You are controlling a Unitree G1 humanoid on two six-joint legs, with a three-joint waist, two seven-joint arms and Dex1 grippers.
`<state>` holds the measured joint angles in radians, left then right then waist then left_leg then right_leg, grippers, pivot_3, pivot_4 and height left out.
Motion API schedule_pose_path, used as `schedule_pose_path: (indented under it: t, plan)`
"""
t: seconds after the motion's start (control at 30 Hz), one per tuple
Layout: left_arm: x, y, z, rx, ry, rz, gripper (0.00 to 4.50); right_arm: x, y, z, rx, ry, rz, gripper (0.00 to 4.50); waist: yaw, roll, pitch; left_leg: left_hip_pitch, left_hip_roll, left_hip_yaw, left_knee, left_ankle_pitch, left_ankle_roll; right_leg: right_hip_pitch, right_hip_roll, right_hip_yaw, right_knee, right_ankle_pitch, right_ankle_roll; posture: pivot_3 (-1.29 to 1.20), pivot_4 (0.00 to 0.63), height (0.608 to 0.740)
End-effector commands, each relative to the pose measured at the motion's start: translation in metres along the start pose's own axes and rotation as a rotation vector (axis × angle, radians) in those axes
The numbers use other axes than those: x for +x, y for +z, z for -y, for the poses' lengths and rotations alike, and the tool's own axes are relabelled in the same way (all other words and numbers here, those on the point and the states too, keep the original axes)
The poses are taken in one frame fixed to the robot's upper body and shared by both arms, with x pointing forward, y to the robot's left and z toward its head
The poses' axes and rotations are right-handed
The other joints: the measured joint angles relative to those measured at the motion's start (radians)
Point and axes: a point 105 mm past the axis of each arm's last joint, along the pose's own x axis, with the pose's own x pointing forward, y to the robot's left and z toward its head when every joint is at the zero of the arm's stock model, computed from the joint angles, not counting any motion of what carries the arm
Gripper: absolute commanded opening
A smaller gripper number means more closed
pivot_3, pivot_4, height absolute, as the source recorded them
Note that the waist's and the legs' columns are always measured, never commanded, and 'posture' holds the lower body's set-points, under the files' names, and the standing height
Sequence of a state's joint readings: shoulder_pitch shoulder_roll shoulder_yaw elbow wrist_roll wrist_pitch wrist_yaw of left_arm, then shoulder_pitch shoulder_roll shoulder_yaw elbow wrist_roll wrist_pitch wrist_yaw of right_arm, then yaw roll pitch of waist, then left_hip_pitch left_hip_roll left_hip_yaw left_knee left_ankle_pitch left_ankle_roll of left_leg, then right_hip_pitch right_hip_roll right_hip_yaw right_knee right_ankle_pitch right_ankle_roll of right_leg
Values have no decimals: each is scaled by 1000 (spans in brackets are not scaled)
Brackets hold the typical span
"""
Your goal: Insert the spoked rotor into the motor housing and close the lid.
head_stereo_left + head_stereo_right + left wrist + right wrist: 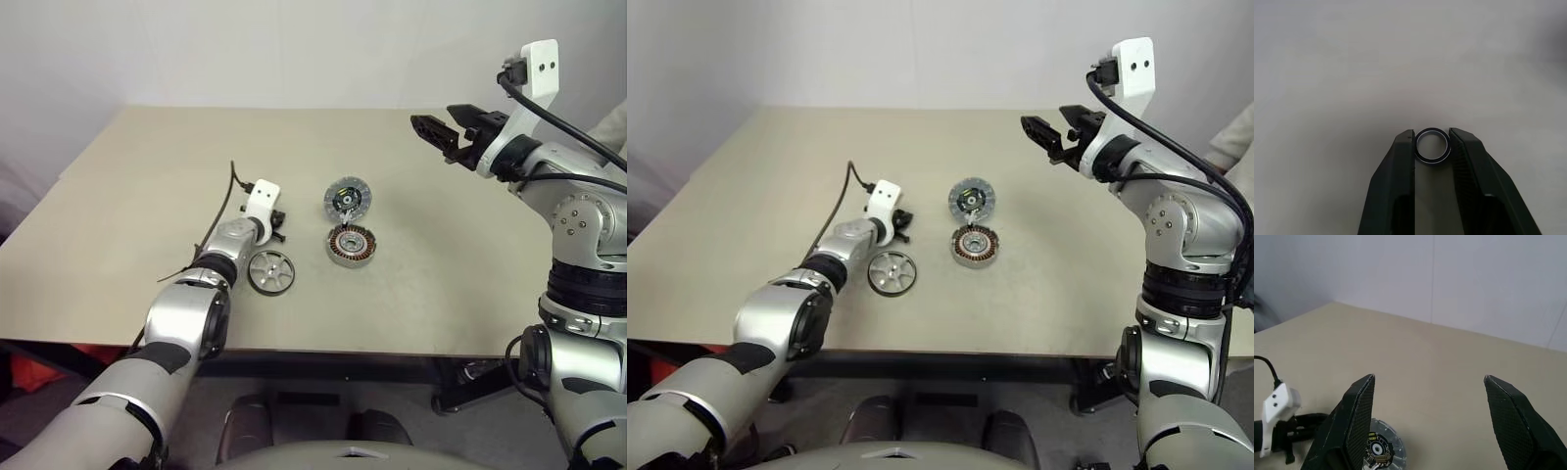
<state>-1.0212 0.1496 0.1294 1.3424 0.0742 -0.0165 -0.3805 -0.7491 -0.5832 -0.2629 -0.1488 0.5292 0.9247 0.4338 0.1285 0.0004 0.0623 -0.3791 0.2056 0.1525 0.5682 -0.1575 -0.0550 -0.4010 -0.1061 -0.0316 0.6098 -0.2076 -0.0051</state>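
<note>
A: Left gripper (1432, 142)?
B: Clamped on a small thin ring (1432, 146). Right gripper (423, 125) spread wide, empty, raised.
A: Parts?
B: Spoked rotor (270, 271) near table (118, 196) front; motor housing (352, 245) beside it, lid (348, 199) behind.

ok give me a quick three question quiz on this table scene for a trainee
1. True or false: the flat grey spoked metal rotor already sits in the round silver housing with copper windings.
2. What does the left hand hold? A) small thin black-edged ring B) rotor C) nothing
3. Which face of the round toothed-rim lid is up?

Key: 1 false, it lies beside it on the beige table. 2 A. 3 the dark inner face.
</note>
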Motion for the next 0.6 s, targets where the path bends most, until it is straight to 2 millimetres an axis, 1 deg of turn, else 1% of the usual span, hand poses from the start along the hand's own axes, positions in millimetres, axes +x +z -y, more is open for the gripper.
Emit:
schedule_pose_path:
  t: [0.03, 0.13, 0.23, 0.37, 0.43, 0.5, 0.6]
  plan:
    - [0, 50, 20, -14, -176, 148, 687, -1, 11, -1, -39, -1, 41, 4041, 7, 0, 0, -1, 0, 0, 0, 0, 0, 0, 0, 0, -2, 0, 0, 0, 0, 740]
    - [-5, 65, 41, 9, -369, 169, 687, -3, 9, 0, -40, -3, 33, 4041, 25, 0, 0, -6, -1, 0, 0, -2, 3, -2, -1, -1, -4, 0, 0, 0, 0, 740]
    - [-15, 78, 53, 72, -523, 176, 687, -8, 2, 4, -43, -14, 10, 4041, 28, 0, 0, -7, -1, 1, 0, -4, 6, -2, -1, -2, -4, 0, 0, 0, 0, 740]
    - [-35, 93, 72, 167, -764, 177, 687, -17, -13, 13, -48, -47, -33, 4041, 27, 0, 1, -6, 0, 1, -1, -4, 7, -2, -2, -2, -4, 0, 0, 0, 0, 740]
    - [-45, 95, 80, 203, -873, 163, 687, -20, -18, 16, -45, -60, -41, 4041, 27, 0, 1, -5, 0, 1, -1, -4, 6, -2, -2, -2, -4, 0, 0, 0, 0, 740]
    - [-52, 95, 86, 234, -944, 147, 687, -22, -20, 17, -42, -67, -41, 4041, 26, 1, 1, -5, 0, 2, -1, -4, 6, -2, -2, -2, -4, 0, 0, 0, 0, 740]
    - [-57, 92, 98, 269, -1020, 115, 687, -23, -23, 16, -40, -74, -39, 4041, 25, 1, 1, -3, 0, 3, 0, -3, 5, -2, -2, -1, -3, 0, 0, 0, 0, 740]
